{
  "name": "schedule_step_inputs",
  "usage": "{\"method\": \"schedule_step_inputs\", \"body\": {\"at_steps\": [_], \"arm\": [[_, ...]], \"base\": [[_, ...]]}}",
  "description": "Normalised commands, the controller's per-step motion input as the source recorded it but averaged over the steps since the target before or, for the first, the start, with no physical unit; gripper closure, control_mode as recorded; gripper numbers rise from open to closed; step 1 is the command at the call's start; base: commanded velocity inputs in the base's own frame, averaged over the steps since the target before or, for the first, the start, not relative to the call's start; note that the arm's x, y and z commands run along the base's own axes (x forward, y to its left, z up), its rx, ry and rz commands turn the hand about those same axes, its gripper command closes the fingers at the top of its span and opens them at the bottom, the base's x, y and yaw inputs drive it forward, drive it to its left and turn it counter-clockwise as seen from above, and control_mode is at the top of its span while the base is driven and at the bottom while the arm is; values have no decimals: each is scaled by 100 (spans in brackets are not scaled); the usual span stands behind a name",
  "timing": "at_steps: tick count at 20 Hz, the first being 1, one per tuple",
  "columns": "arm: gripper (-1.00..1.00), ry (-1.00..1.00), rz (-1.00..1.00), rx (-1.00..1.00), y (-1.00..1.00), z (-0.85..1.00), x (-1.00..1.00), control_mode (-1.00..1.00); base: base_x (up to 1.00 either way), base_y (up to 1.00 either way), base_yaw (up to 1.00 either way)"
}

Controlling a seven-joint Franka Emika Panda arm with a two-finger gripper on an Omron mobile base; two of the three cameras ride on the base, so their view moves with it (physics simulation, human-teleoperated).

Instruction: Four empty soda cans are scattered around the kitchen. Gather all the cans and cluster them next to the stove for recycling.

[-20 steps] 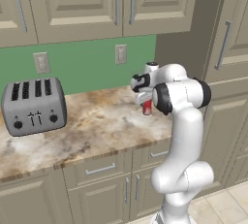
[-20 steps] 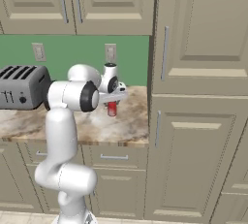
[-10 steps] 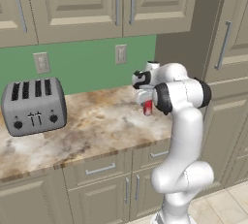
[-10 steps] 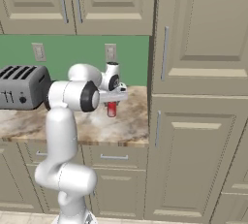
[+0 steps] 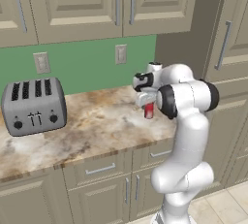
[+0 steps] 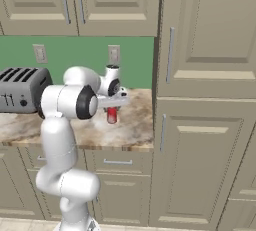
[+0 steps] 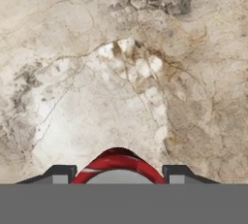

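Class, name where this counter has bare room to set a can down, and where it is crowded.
Free: the counter stretch between the toaster and the soda can, and the front edge. Crowded: the right end by the tall cabinet, where the tool grips the can.

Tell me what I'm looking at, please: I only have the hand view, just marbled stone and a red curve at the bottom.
Observer: That curve is the rim of a red soda can, held between the fingers of the gripper.
Visitor: Is it standing on the stone?
Observer: No, the base views show it hanging upright above the counter.
Visitor: Anything else on that counter?
Observer: A grey slotted toaster sits far to the left.
Visitor: And behind it?
Observer: A green wall with two outlets, under beige cabinets.
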Motion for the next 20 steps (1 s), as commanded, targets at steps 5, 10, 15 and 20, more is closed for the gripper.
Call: {"method": "schedule_step_inputs", "body": {"at_steps": [5, 10, 15, 20], "arm": [[100, -12, -3, 0, 11, 12, -47, -100], [100, -6, -3, 1, 8, 23, -46, -100], [100, -7, -3, 0, 6, 31, -46, -100], [100, -5, -4, 0, 6, 30, -45, -100]], "base": [[0, 0, 0], [0, 0, 0], [0, 0, 0], [0, 0, 0]]}}
